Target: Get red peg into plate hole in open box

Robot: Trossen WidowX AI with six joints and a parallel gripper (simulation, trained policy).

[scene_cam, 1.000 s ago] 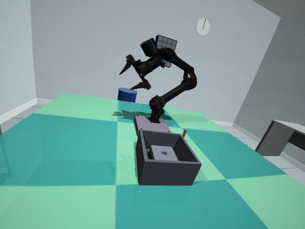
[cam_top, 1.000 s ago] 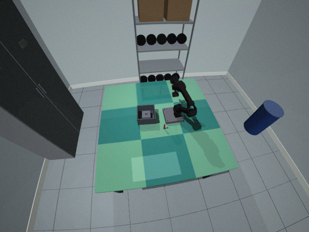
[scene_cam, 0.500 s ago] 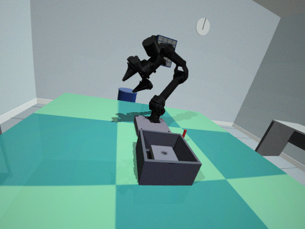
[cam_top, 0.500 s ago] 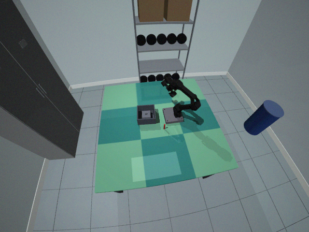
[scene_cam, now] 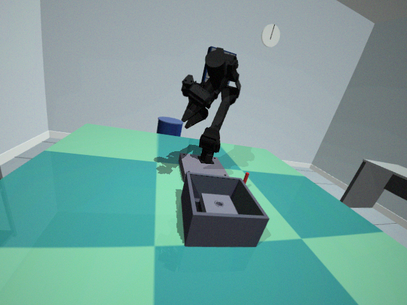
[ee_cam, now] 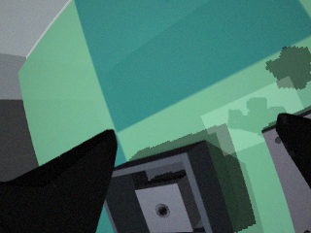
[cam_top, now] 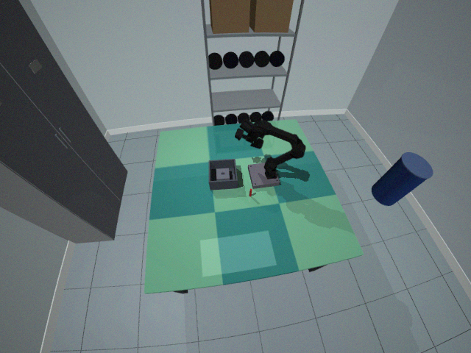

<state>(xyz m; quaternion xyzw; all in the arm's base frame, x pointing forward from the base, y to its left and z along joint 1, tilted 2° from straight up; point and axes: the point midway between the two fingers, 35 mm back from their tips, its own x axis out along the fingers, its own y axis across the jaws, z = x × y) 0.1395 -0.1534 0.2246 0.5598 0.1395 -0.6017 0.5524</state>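
My pincer (cam_top: pixel 247 139) (scene_cam: pixel 184 124) (ee_cam: pixel 198 129) hangs high above the table (cam_top: pixel 182 246) (scene_cam: pixel 82 269) (ee_cam: pixel 58 121), its two black, tapering fingers spread wide apart, nothing between them; the fingertips slant downward, with open air below; in the wrist view one finger fills the lower left and the other cuts in at the right edge.

My black, jointed arm (cam_top: pixel 282 133) (scene_cam: pixel 221 111) bends up from a flat, mauve-grey base plate (cam_top: pixel 255 181) (scene_cam: pixel 192 164) (ee_cam: pixel 284 167), which has small dark spots near its corners; a strip of pale green table runs between this plate and a dark grey box (cam_top: pixel 223 184) (scene_cam: pixel 223 231) (ee_cam: pixel 196 189).

The box is open-topped and square-cornered, with straight, smooth walls; inside sits a pale, square-topped block (cam_top: pixel 218 177) (scene_cam: pixel 212 209) (ee_cam: pixel 175 196) with a round hole (cam_top: pixel 223 173) (scene_cam: pixel 219 203) (ee_cam: pixel 162 210) near its middle; dark gaps show between block and walls.

The red peg (cam_top: pixel 250 193) (scene_cam: pixel 246 177), slim and plain, stands on end on the table, outside the box and near a corner of the base plate, well apart from my fingers; it is out of the wrist view.

The tabletop is patterned in large light green and teal squares, its nearer edge in the top view well beyond the peg; a smooth blue cylinder (cam_top: pixel 397 182) (scene_cam: pixel 169 127) stands off the table.

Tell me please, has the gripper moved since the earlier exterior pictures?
Yes. Against the blue cylinder in the exterior view, the gripper has shifted right and come lower, now just beside its top.
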